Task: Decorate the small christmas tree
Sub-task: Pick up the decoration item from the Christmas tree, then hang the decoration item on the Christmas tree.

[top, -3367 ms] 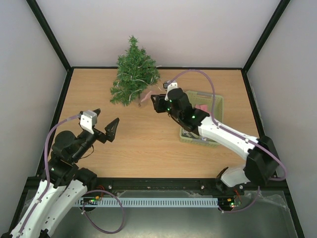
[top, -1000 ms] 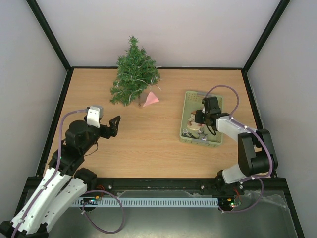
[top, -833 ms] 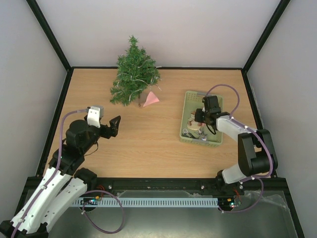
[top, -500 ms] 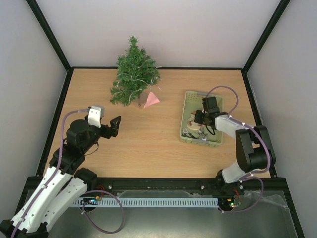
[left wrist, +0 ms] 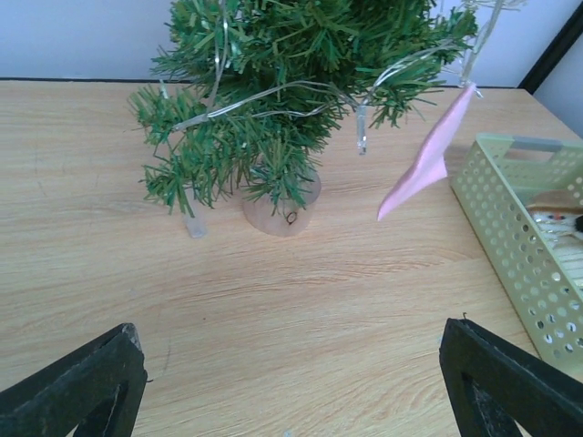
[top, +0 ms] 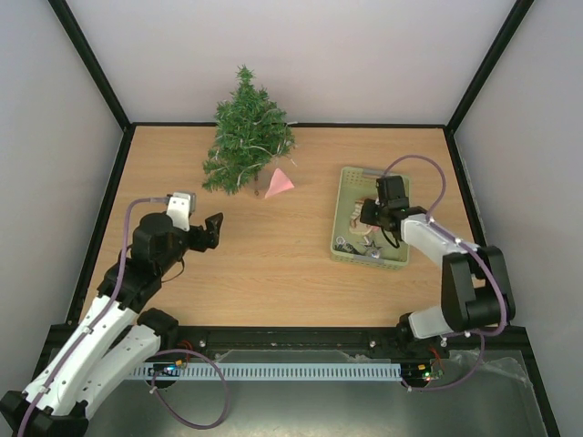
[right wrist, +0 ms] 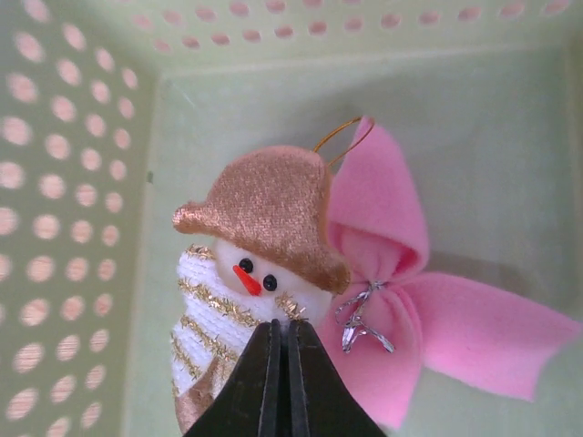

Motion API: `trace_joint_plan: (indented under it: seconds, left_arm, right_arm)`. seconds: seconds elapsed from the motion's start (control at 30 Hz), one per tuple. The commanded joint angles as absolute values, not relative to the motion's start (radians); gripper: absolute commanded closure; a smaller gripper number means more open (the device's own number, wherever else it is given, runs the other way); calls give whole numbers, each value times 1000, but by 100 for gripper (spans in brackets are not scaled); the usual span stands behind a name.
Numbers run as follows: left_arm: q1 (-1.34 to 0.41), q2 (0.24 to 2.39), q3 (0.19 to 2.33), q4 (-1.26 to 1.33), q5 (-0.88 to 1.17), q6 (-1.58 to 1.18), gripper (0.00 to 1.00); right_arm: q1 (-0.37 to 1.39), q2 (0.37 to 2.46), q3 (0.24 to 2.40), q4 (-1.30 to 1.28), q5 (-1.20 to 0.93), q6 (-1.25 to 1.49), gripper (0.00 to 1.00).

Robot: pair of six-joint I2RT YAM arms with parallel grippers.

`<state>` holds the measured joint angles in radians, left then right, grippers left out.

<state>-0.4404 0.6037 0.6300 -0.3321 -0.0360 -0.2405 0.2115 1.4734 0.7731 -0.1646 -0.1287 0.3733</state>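
Note:
The small christmas tree (top: pixel 246 137) stands at the back left on a wooden base (left wrist: pixel 281 200), with a silver string and a pink felt ornament (top: pixel 280 182) hanging at its right side (left wrist: pixel 424 164). My right gripper (top: pixel 369 218) is down in the pale green basket (top: pixel 344 182). Its jaws are closed at the neck of a snowman ornament (right wrist: pixel 260 246) with a copper hat, which lies beside a pink bow (right wrist: pixel 428 319). My left gripper (top: pixel 205 232) is open and empty, low over the table in front of the tree (left wrist: pixel 301 82).
The basket (left wrist: pixel 510 228) holds several ornaments, among them a silver star (top: pixel 371 248). Black frame posts and pale walls close in the wooden table (top: pixel 273 264) at the back and sides.
My right arm has left the tree, with the pink ornament staying on a branch, and has gone down into the basket. My left arm has shifted slightly forward.

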Motion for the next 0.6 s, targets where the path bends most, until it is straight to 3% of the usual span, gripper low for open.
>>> trace_joint_plan:
  seconds: [0.0, 0.27, 0.57]
  left_arm:
    - [-443, 613, 668, -345, -93, -271, 11]
    - [-353, 760, 759, -335, -1, -351, 16]
    - [40, 975, 809, -91, 438, -497, 31]
  right_arm:
    - [215, 1351, 784, -229, -109, 360, 98]
    - [307, 1160, 845, -287, -148, 358, 98]
    - [501, 994, 909, -262, -161, 325, 98]
